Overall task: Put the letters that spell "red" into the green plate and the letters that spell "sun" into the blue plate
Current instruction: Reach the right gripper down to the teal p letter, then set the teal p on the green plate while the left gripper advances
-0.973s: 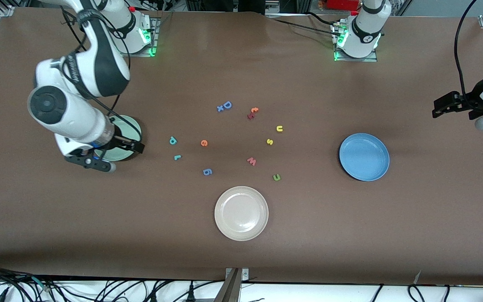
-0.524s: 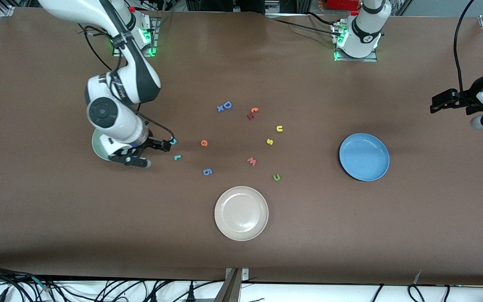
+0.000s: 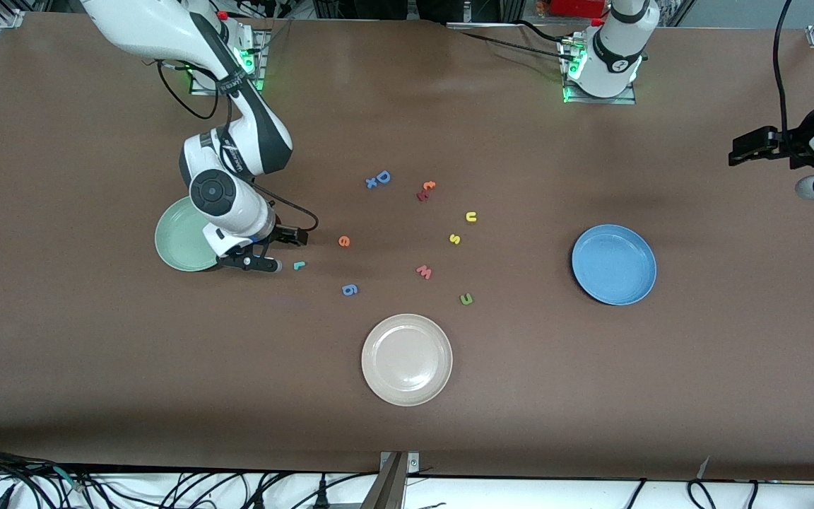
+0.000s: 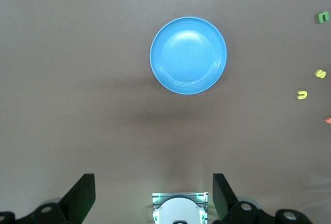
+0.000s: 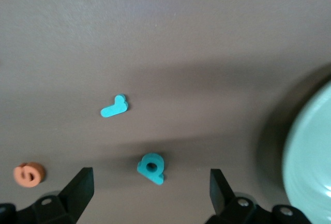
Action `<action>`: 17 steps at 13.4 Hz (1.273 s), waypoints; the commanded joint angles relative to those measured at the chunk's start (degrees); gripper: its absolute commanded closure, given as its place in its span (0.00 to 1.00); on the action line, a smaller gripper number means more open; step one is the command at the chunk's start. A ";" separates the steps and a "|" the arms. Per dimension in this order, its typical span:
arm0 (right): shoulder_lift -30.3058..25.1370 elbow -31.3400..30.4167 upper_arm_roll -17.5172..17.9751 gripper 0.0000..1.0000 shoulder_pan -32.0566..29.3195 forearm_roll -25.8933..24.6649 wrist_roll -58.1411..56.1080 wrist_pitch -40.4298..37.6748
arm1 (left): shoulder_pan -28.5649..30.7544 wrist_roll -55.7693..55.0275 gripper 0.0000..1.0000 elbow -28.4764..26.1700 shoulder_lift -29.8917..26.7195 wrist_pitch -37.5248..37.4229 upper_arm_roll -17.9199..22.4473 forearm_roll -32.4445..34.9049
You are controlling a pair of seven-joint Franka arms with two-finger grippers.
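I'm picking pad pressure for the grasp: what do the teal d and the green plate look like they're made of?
The teal d looks like soft foam: matte, thick, with flat die-cut edges, no shine. The green plate looks like smooth hard plastic or melamine, possibly glazed ceramic: even pale colour, a raised rim, a faint sheen. The look alone doesn't settle which.

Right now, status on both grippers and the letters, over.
Right gripper open, low over teal d, beside green plate. Left gripper open, waiting high over the table's left-arm end. All letters on table, plates hold none. Nothing blocking.
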 commanded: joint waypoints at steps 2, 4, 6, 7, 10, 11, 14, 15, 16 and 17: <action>2.51 -2.65 0.70 0.01 -0.42 0.72 -1.31 6.52 | 0.27 0.96 0.00 2.97 3.49 -0.60 -0.13 -4.21; 2.96 -2.65 1.05 0.08 -0.42 0.90 -0.96 6.44 | -0.60 0.52 0.00 3.76 4.12 -0.42 -0.57 -5.18; 2.96 -2.74 1.05 0.24 -0.42 0.99 -1.05 6.27 | -3.23 0.78 0.00 3.94 11.02 0.54 -0.92 -6.07; 2.96 -2.74 1.05 0.36 -0.42 1.34 -1.13 6.27 | -4.63 1.04 0.00 4.20 14.72 0.63 -1.01 -6.50; 3.13 -2.74 1.14 0.57 -0.42 1.51 -1.13 6.27 | -5.00 0.43 0.00 5.34 14.58 2.12 -1.19 -7.82; 3.13 -2.74 1.14 0.60 -0.42 1.51 -1.13 6.27 | -4.91 0.43 0.00 5.52 14.50 3.95 -1.88 -8.35; 3.13 -2.74 1.40 0.81 -0.42 1.51 -1.13 6.27 | -5.26 0.87 0.00 5.43 14.14 9.41 -3.03 -8.18; 3.13 -2.74 1.41 0.85 -0.42 1.51 -1.13 6.27 | -5.53 0.70 0.00 5.43 14.06 10.20 -3.99 -8.09; 3.13 -2.74 1.49 0.91 -0.42 1.51 -1.05 6.27 | -5.61 0.70 0.00 5.43 14.06 10.56 -5.13 -8.18; 3.05 -2.66 1.49 0.94 -0.42 1.51 -1.13 6.09 | -5.62 0.43 0.00 5.26 13.97 12.48 -7.23 -8.26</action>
